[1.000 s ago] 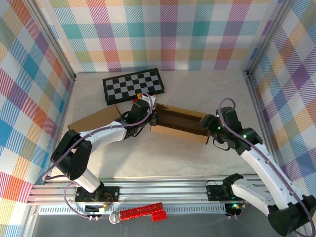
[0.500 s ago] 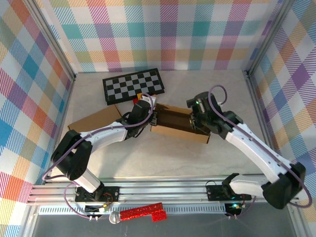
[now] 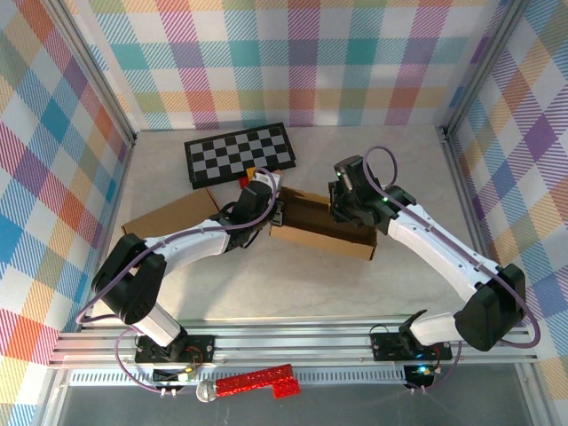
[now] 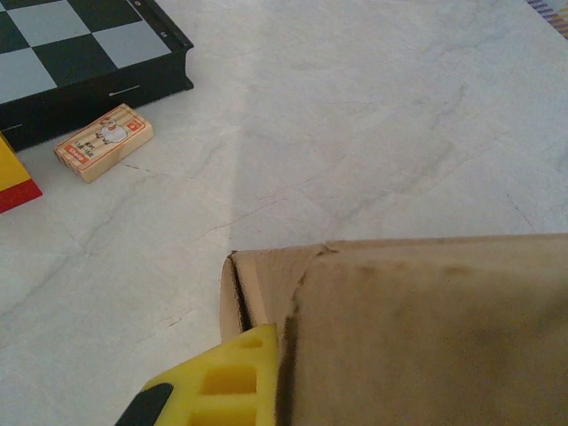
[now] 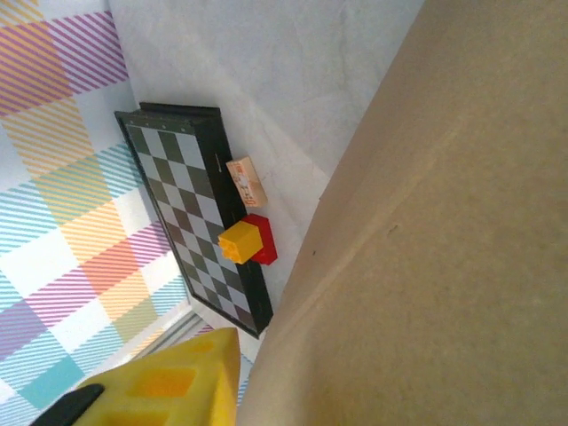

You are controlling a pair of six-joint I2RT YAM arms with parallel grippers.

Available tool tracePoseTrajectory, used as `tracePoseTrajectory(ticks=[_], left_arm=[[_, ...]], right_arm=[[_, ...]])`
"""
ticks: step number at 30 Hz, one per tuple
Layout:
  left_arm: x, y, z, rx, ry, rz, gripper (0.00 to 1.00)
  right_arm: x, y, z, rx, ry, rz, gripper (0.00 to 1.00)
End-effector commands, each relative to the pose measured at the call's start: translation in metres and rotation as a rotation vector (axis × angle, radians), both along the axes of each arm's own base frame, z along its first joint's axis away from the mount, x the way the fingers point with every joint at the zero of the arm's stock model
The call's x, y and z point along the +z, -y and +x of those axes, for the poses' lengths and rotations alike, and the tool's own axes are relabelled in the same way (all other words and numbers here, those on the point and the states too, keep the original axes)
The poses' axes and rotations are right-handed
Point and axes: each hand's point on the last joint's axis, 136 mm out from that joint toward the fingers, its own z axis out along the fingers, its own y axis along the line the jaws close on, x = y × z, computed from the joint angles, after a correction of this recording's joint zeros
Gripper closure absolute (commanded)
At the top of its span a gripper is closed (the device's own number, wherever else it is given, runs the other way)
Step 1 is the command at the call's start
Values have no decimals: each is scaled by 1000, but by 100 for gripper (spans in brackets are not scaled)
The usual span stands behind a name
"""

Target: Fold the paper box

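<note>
Paper box (image 3: pixel 321 224) looks like light, floppy cardboard; I'd grab wall edges. Left gripper (image 3: pixel 273 209) pinches its end wall; right gripper (image 3: pixel 341 208), can't tell.

White arms (image 3: pixel 191 240), black joints (image 3: pixel 133 286) (purple cables (image 3: pixel 379 148))

Bright even lighting, soft faint shadows; near paper box (image 4: pixel 426 328) blurred in wrist views.

You have a black-and-white checkerboard (image 3: pixel 240 153) lying flat at the back of the pale marbled table (image 3: pixel 382 160). Just beside its near edge you see a small tan printed box (image 4: pixel 104 142) and a yellow block (image 5: pixel 240 241) stacked on a red block (image 5: pixel 266 253). A red glittery microphone (image 3: pixel 250 384) lies below the front rail (image 3: pixel 293 342).
</note>
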Motion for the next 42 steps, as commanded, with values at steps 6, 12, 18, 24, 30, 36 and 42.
tracePoseTrajectory(ticks=[6, 12, 18, 24, 30, 36, 42], left_arm=[[-3, -2, -15, 0, -40, 18, 96], [10, -4, -24, -1, -51, -5, 69], [17, -10, -60, -36, -176, -52, 55], [24, -28, -108, -56, -273, -141, 54], [50, -52, -139, -22, -306, -214, 56], [71, -64, -137, 52, -276, -246, 54], [60, -52, -124, 82, -343, -245, 49]], right_arm=[[-26, 6, -19, -4, -90, 2, 89], [-27, 6, -22, 23, -87, -11, 100], [-34, 10, -32, 50, -96, -21, 100], [-49, 11, -43, 103, -113, -37, 100], [-59, 12, -55, 178, -110, -65, 100], [-73, 14, -69, 261, -105, -94, 100], [-101, 16, -84, 349, -95, -133, 100]])
